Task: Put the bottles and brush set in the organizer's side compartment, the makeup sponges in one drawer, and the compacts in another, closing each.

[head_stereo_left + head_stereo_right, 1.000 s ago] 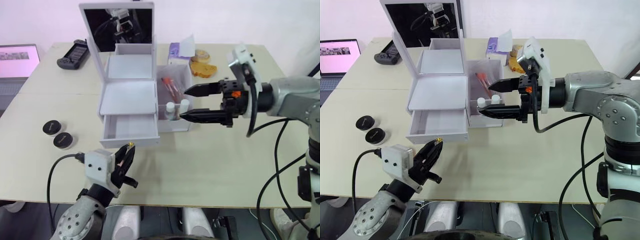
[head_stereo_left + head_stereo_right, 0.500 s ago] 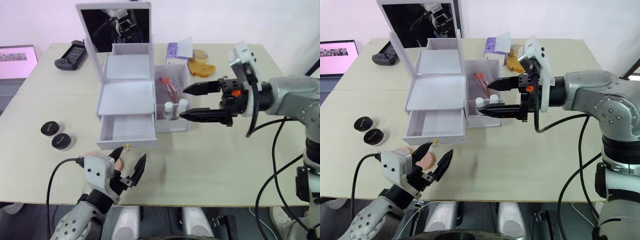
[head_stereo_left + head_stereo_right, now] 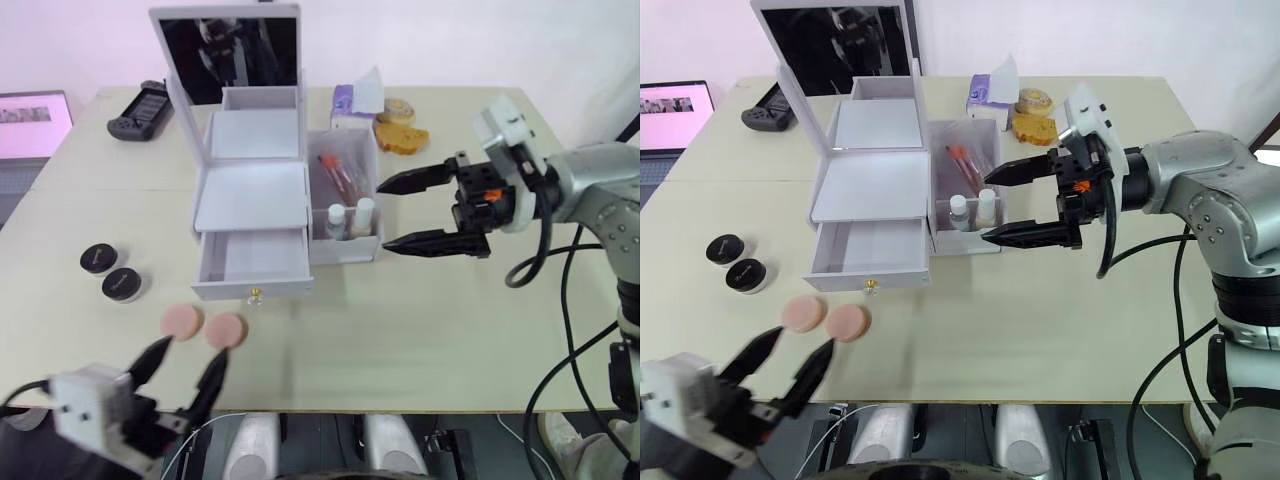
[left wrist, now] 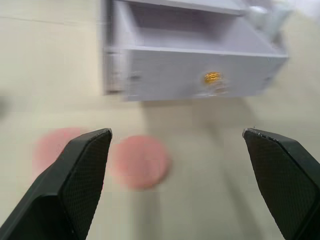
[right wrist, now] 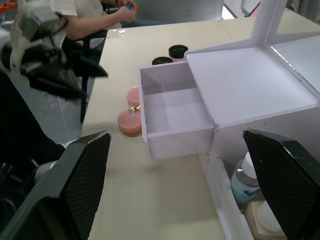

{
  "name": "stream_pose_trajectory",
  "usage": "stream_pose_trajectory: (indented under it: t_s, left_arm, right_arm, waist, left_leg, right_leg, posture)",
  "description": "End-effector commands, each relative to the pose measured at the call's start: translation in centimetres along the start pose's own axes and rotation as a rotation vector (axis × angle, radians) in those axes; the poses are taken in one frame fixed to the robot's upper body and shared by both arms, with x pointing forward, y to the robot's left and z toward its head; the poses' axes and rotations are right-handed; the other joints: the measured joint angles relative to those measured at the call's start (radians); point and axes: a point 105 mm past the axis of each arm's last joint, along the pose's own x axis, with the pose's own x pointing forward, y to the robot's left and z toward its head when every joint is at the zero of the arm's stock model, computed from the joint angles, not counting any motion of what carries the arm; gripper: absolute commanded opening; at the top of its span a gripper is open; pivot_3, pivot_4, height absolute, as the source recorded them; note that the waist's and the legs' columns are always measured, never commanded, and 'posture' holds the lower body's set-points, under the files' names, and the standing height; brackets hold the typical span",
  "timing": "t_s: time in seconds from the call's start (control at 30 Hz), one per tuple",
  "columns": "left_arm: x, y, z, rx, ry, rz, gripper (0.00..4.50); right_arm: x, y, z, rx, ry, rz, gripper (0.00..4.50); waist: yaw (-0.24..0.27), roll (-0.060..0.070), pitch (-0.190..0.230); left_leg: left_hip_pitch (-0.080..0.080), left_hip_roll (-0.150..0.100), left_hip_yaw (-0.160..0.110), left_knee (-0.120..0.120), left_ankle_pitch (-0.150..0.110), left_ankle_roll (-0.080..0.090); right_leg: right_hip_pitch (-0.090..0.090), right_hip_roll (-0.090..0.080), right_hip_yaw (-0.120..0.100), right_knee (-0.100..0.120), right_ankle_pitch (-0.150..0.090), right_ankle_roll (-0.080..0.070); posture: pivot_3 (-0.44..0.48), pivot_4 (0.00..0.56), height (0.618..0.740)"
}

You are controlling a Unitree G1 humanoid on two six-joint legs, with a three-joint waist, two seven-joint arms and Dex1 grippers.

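Left eye view, done: the side compartment (image 3: pixel 345 205) of the organizer (image 3: pixel 255 190) holds two small bottles (image 3: pixel 350 218) at its near end and a clear packet with red pieces behind them, likely the brush set (image 3: pixel 336 172).
Left eye view, left to do: two pink makeup sponges (image 3: pixel 204 326) lie side by side on the table (image 3: pixel 420 330), just in front of the pulled-out lower drawer (image 3: pixel 255 265), which looks empty; two black compacts (image 3: pixel 109 272) sit close together, well to the left of the organizer. The sponges, the compacts and both closings appear to remain.
Left eye view, grippers: the left gripper (image 3: pixel 182 370) hangs low at the table's near edge with fingers spread and nothing between them; the right gripper (image 3: pixel 402 212) sits just right of the side compartment, fingers wide apart and empty.
Right eye view: the same layout, with the upright mirror (image 3: pixel 845 45) at the back of the organizer.
Left wrist view: it adds the drawer's gold knob (image 4: pixel 212 78) seen head-on, with one sponge directly ahead between the spread fingers.
Right wrist view: it looks into the drawer's bare interior and shows a seated person (image 5: pixel 95 17) beyond the table's far end.
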Motion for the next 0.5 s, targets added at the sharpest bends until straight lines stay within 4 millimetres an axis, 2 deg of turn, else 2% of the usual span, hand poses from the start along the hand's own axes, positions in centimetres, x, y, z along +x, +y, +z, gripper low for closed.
stream_pose_trajectory:
  t_s: [0.03, 0.13, 0.23, 0.33, 0.43, 0.5]
  left_arm:
    - [-1.4, 4.8, 1.5, 0.041, -0.027, 0.112, 4.40]
    - [-2.5, 9.7, 2.5, 0.107, -0.019, 0.202, 4.40]
    - [-3.5, 13.5, 3.1, 0.177, 0.025, 0.259, 4.40]
    - [-4.7, 17.4, 2.8, 0.366, 0.148, 0.356, 4.40]
    - [-5.1, 18.7, 2.5, 0.338, 0.162, 0.281, 4.40]
    - [-5.4, 20.0, 3.1, 0.368, 0.129, 0.287, 4.40]
  right_arm:
    - [-0.9, -0.4, 0.6, -0.095, 0.018, -0.011, 4.50]
    - [-1.3, -0.7, 0.5, -0.126, 0.022, -0.021, 4.50]
    - [-1.9, -1.0, 0.0, -0.139, 0.040, -0.045, 4.50]
    - [-3.0, -1.4, -0.7, -0.134, 0.050, -0.078, 4.50]
    - [-4.6, -2.1, -1.9, -0.101, 0.069, -0.134, 4.50]
    - [-5.9, -2.7, -3.0, -0.070, 0.075, -0.194, 4.50]
  waist:
    - [0.001, 0.000, 0.000]
    - [0.001, 0.000, 0.000]
    - [-0.001, 0.000, 0.000]
    - [-0.002, -0.001, 0.000]
    - [-0.003, -0.001, -0.001]
    - [-0.002, -0.001, -0.001]
  left_leg:
    - [0.000, 0.000, 0.000, 0.000, 0.000, 0.000]
    - [0.000, 0.000, 0.000, -0.001, 0.000, 0.001]
    - [-0.001, 0.000, 0.000, 0.000, 0.000, 0.001]
    - [-0.001, 0.000, 0.001, 0.000, 0.000, 0.001]
    - [0.000, 0.000, 0.001, 0.000, 0.000, 0.001]
    - [0.000, 0.000, 0.001, 0.000, 0.000, 0.001]
  right_leg:
    - [0.000, 0.000, 0.000, 0.000, 0.000, 0.000]
    - [-0.001, 0.000, 0.000, 0.000, 0.000, 0.000]
    - [-0.001, 0.000, 0.000, 0.000, 0.000, 0.000]
    - [-0.001, 0.000, 0.000, 0.000, 0.000, 0.000]
    - [-0.001, 0.000, 0.000, 0.001, 0.000, 0.000]
    - [-0.001, 0.000, 0.000, 0.001, 0.000, 0.000]
  posture:
    - [0.000, 0.150, 0.740]
    - [0.000, 0.150, 0.740]
    - [0.000, 0.150, 0.740]
    - [0.000, 0.150, 0.740]
    - [0.000, 0.150, 0.740]
    - [0.000, 0.150, 0.740]
